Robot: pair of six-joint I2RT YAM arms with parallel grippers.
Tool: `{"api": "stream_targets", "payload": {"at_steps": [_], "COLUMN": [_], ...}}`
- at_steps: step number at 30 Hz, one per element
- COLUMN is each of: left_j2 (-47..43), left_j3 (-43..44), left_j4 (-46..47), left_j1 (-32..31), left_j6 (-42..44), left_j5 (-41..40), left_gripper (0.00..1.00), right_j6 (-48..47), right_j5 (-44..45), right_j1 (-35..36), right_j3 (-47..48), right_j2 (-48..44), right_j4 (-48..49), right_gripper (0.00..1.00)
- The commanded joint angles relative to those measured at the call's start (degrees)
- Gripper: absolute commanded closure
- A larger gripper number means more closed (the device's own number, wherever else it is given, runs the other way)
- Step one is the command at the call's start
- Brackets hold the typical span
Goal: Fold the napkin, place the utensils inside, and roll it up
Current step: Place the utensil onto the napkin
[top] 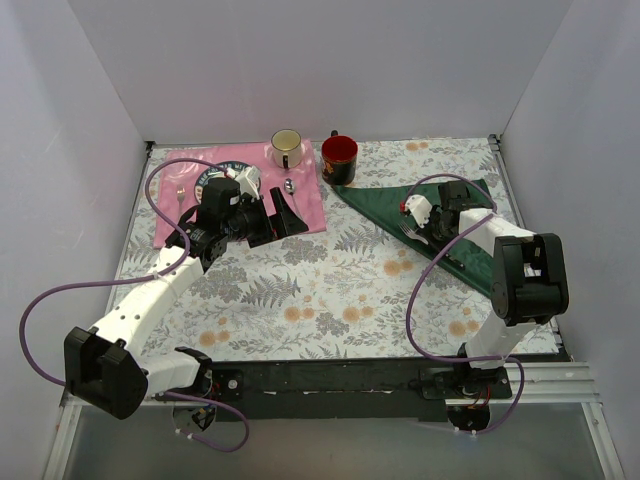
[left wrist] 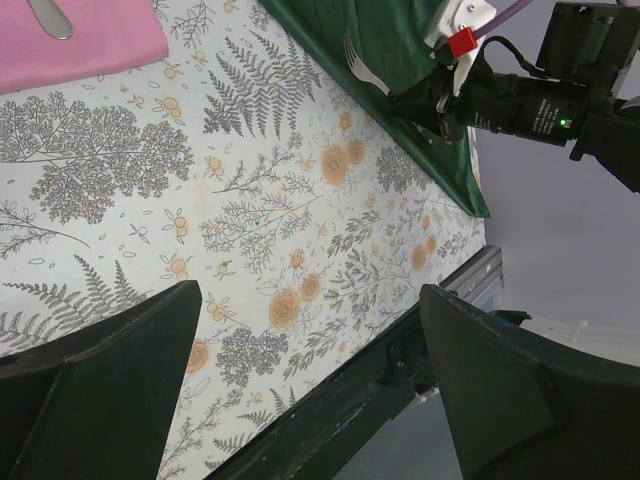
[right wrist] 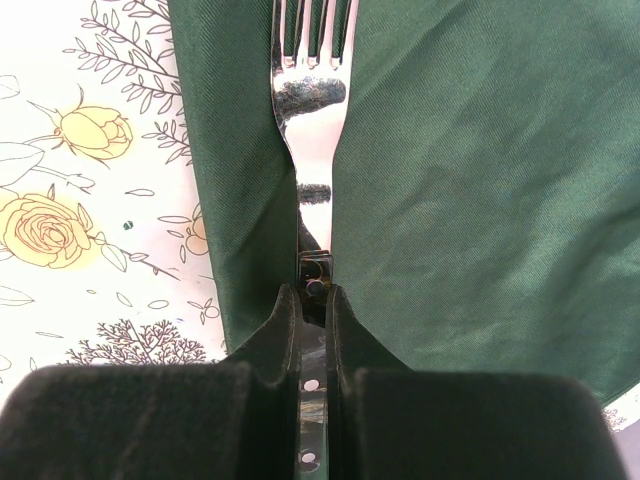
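1. Top view: the napkin [top: 385, 205] lies folded to a triangle at the right of the table [top: 330, 290], one corner near the red mug [top: 339, 158]. The right gripper [top: 424, 235] sits low over it with the fork [top: 408, 232]. We judge this to be the placing step, with the fork set on the cloth before any rolling. The left gripper [top: 286, 218] hangs spread by the corner of the pink mat [top: 230, 158], well apart, presumably parked out of the way. The right arm hides part of the fork's handle, and we cannot tell whether other utensils lie on the napkin.
2. Left wrist view: the left fingers [left wrist: 100, 385] stand wide, with only patterned table between them and nothing held. Beyond them the napkin [left wrist: 400, 40], the fork [left wrist: 362, 65] and the right gripper [left wrist: 425, 100] appear small. The frame edge cuts off the napkin's far part.
3. Right wrist view: the right gripper [right wrist: 315, 300] is pressed together on the fork [right wrist: 312, 110] just behind its neck. The tines point away and the head lies over the napkin [right wrist: 480, 180] near its left edge. We judge that so rearward a grip lets the head settle flat. Whether the head touches the cloth is unclear. The handle shows between the fingers, and the tine tips are cropped.
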Motion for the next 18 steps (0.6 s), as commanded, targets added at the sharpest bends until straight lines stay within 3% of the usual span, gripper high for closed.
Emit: {"api": "stream_targets", "payload": {"at_steps": [1, 9, 11, 12, 18], "left_j2": [-1.5, -1.3, -1.3, -1.2, -0.8], "left_j3": [1.5, 1.7, 1.5, 1.4, 1.3], "left_j4": [0.2, 0.4, 0.5, 0.7, 0.9], "left_j1": [-0.2, -0.2, -0.2, -0.2, -0.2], "left_j6": [1.0, 0.9, 0.9, 0.9, 0.5], "left_j5": [0.5, 1.0, 1.0, 1.0, 1.6], "left_gripper": [0.09, 0.09, 0.09, 0.09, 0.09], "right_j6": [-0.6, -0.6, -0.5, -0.3, 2.6], "right_j5": [-0.4, -0.2, -0.3, -0.8, 0.4], "right_j1": [-0.2, -0.1, -0.1, -0.2, -0.1], "right_j3": [0.4, 1.1, 1.5, 1.7, 4.0], "right_j2": [-0.1, 0.9, 1.1, 1.0, -0.3], "right_j4": [1.4, 0.3, -0.2, -0.5, -1.3], "right_gripper": [0.96, 0.87, 0.82, 0.74, 0.59]}}
